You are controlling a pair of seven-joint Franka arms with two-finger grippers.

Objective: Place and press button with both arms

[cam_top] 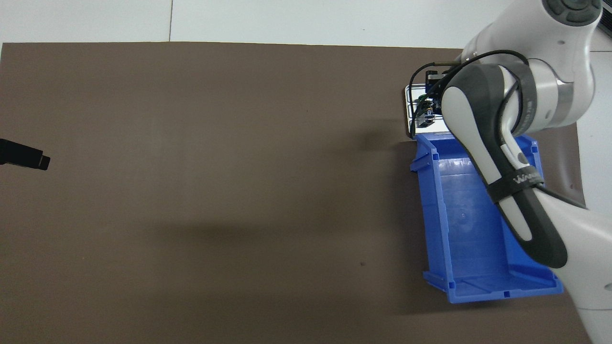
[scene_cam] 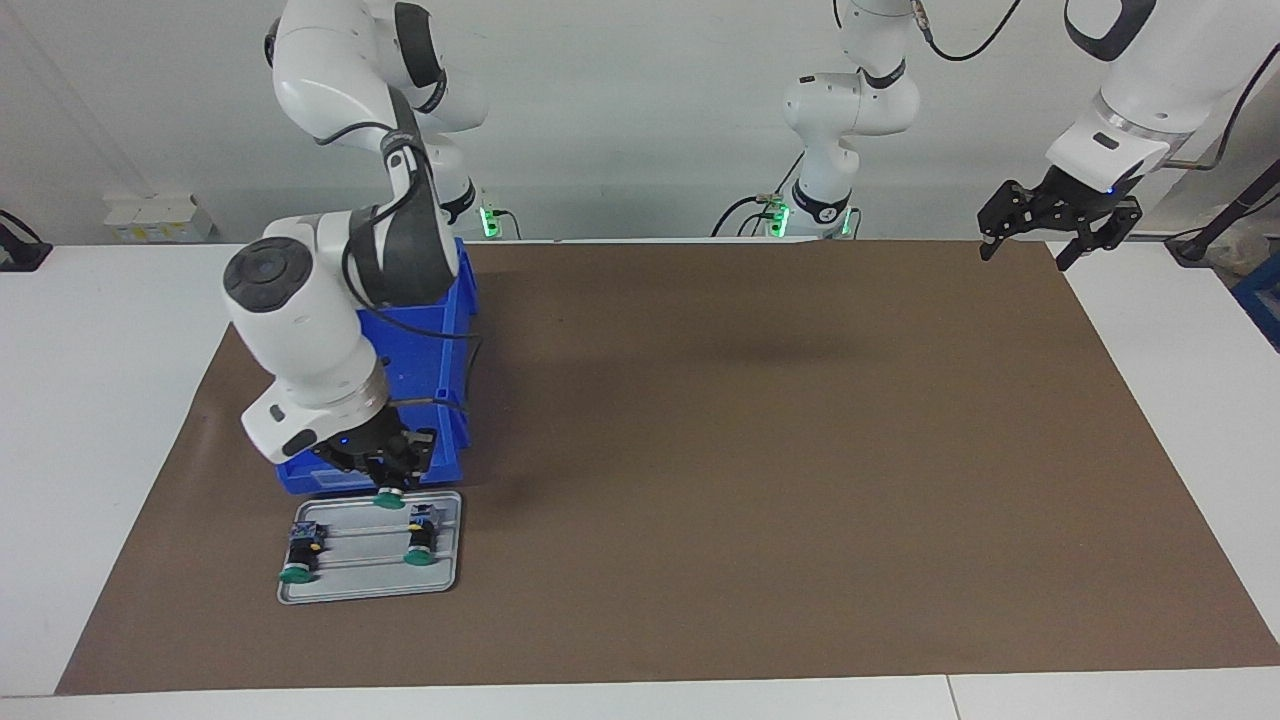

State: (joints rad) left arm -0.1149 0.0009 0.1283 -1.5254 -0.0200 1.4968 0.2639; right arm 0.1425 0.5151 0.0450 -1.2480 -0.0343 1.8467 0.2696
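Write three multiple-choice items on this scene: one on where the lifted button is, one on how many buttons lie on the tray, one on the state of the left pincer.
1. Where is the button that is off the tray?
A. in the blue bin
B. in the right pincer
C. on the brown mat

2. How many buttons lie on the grey tray?
A. two
B. three
C. none

3. The left pincer is:
A. shut on a button
B. open and empty
C. pressing the tray

Key: 1 B, the right pincer holds it over the tray's edge; 2 A, two green caps rest there; 3 B, it waits in the air, fingers apart.
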